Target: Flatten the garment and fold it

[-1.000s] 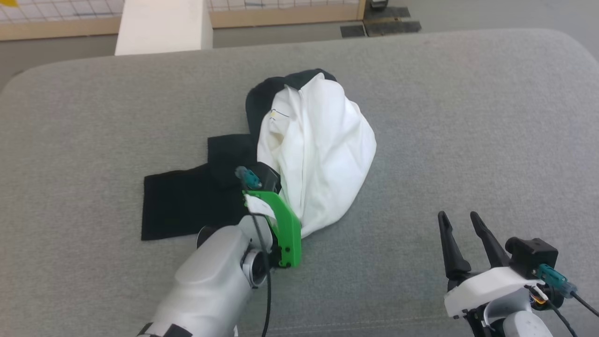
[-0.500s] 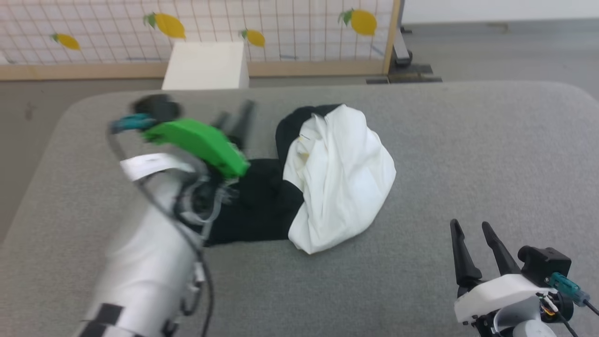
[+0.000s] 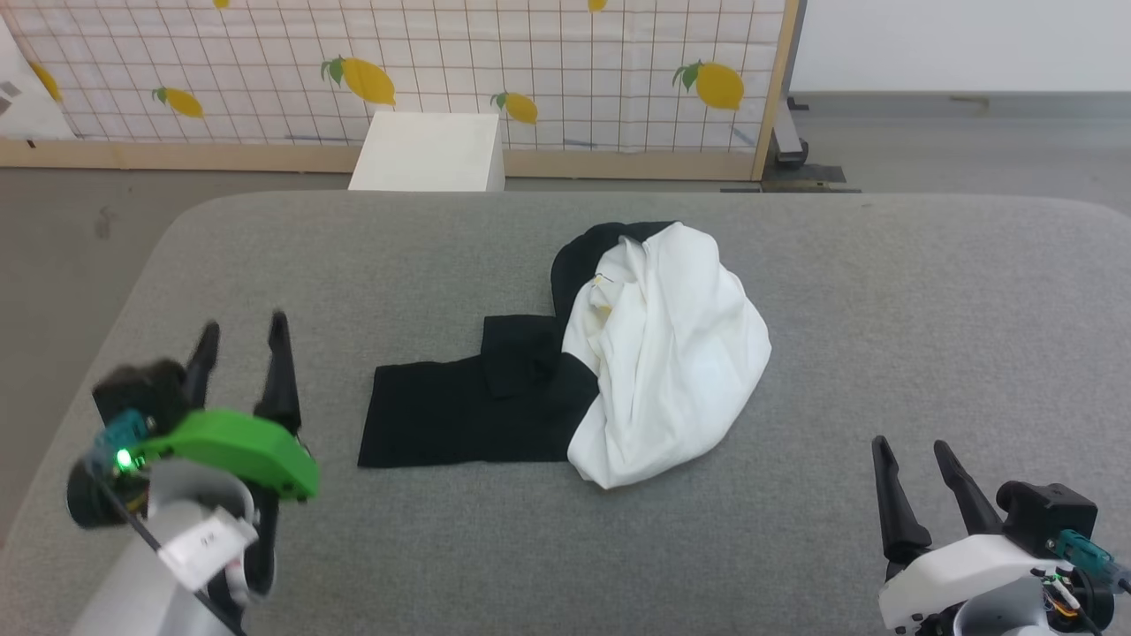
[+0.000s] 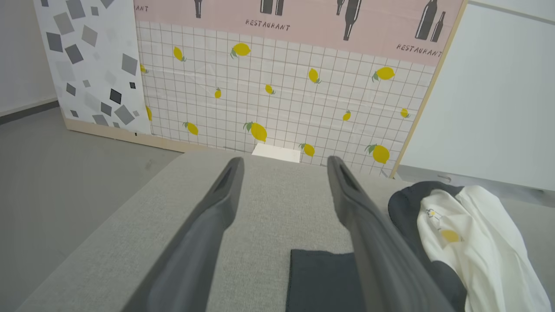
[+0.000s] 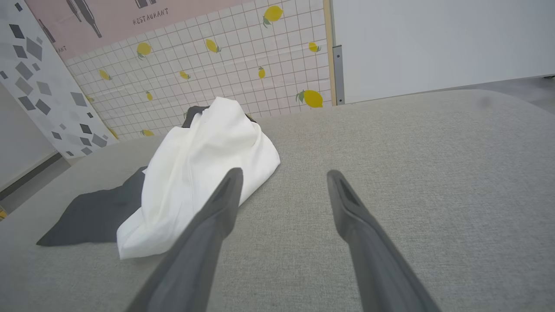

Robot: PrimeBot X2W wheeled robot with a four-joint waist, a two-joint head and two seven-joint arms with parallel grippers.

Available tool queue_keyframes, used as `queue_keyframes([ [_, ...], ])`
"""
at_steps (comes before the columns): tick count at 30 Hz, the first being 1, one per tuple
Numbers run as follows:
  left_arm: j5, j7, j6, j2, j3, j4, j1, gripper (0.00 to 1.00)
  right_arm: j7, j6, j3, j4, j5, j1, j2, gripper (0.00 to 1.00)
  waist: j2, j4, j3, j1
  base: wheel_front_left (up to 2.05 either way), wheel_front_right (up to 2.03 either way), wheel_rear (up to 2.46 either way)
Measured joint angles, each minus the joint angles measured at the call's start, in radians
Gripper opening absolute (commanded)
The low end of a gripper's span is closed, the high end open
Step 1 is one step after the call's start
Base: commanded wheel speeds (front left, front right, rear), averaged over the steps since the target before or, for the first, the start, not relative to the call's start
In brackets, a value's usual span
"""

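Observation:
The garment (image 3: 671, 353) lies crumpled in the middle of the grey padded surface: a bunched white body with a black sleeve (image 3: 459, 415) spread flat to its left and black fabric behind it. A small print with a yellow circle (image 4: 449, 235) shows on the white cloth. My left gripper (image 3: 240, 332) is open at the lower left, well clear of the sleeve, with nothing between its fingers. Over at the lower right my right gripper (image 3: 910, 447) stands open and empty, short of the white bundle (image 5: 204, 169).
The grey padded surface (image 3: 928, 318) has rounded far corners and drops to the floor on the left. A white box (image 3: 428, 152) stands behind it on the floor, before a lemon-print tiled screen (image 3: 530, 62) with a wooden frame.
My left gripper has let go of the garment, opened and drawn back to the lower left. The camera has tilted up, shifting the whole picture. The right arm has kept still.

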Motion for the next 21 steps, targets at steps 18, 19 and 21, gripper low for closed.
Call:
queue_keyframes([
  [18, 0.050, -0.013, 0.044, -0.064, -0.018, -0.144, 0.153, 1.00, 0.269, 0.000, -0.033, 0.067, -0.061, -0.238, -0.001, 1.00, 0.0000, 0.010, 0.117, 0.0000, 0.00, 0.00, 0.00],
  [19, 0.056, -0.013, 0.047, -0.066, -0.018, -0.153, 0.153, 1.00, 0.299, 0.000, -0.035, 0.080, -0.073, -0.281, 0.000, 1.00, 0.0000, 0.014, 0.123, 0.0000, 0.00, 0.00, 0.00],
  [21, 0.066, -0.014, 0.048, -0.071, -0.018, -0.169, 0.152, 1.00, 0.379, 0.000, -0.039, 0.123, -0.107, -0.383, -0.001, 1.00, 0.0000, 0.028, 0.139, 0.0000, 0.00, 0.00, 0.00],
])
